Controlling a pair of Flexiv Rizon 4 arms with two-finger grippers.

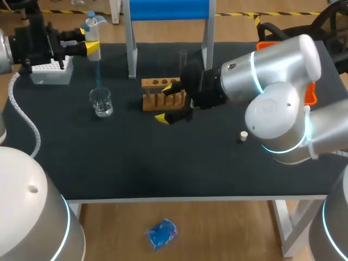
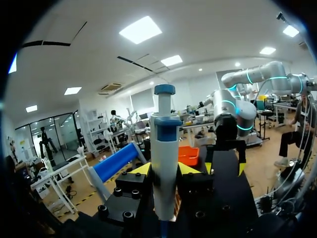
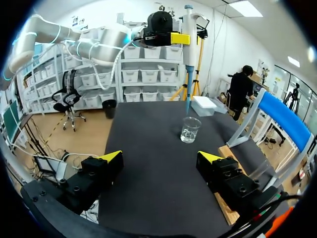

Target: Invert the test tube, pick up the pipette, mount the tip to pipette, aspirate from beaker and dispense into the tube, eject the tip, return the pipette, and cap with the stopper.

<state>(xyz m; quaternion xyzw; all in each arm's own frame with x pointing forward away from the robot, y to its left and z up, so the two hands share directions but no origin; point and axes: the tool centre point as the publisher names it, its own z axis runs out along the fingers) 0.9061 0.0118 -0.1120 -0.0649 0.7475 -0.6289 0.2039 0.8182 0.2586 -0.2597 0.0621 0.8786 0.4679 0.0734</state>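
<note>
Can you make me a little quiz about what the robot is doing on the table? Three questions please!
1. True or false: the left gripper is shut on the pipette.
2. Pick one: what stands right below the pipette's blue tip? A) the beaker B) a plate C) a spoon
3. Fill in the gap: the right gripper holds nothing, and its fingers stand ____.

Key: 1 true. 2 A. 3 open.
</note>
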